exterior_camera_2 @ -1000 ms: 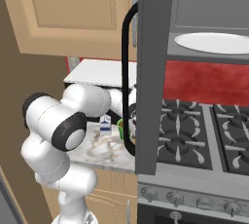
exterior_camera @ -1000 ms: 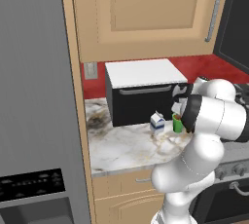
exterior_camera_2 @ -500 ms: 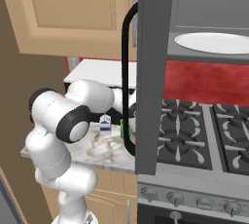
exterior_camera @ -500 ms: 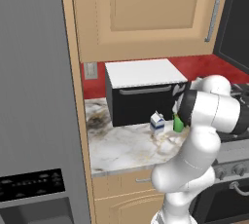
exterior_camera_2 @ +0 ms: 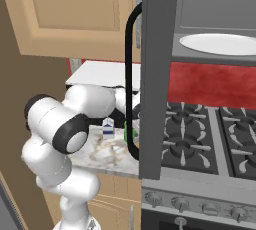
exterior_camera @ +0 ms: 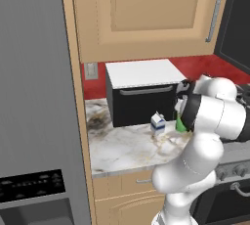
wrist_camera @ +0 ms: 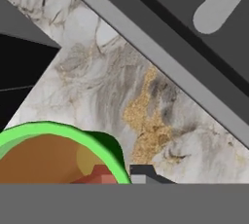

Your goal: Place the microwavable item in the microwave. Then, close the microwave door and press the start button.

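The green cup (exterior_camera: 180,123) stands on the marble counter (exterior_camera: 127,146), just right of the milk carton (exterior_camera: 157,123) and in front of the black box oven (exterior_camera: 141,94) with its white top. In the left base view only a sliver of the cup's green wall shows past the arm's wrist, which covers the rest. In the right base view the cup (exterior_camera_2: 127,133) peeks out beside the curved black handle (exterior_camera_2: 131,81) of the microwave door (exterior_camera_2: 157,74), with the carton (exterior_camera_2: 108,127) a little further from that door.

In the hand view the cup (wrist_camera: 58,157) lies right under the camera: its bright green rim curves across the lower left and the brown liquid fills the inside. The gripper (wrist_camera: 124,178) is clenched on the cup at its rim; one dark fingertip (wrist_camera: 142,172) sits just outside the rim against the wall.

The door stands swung open, and the microwave (exterior_camera_2: 215,21) shows its grey interior and white turntable plate (exterior_camera_2: 218,44) above the stove burners (exterior_camera_2: 200,141).
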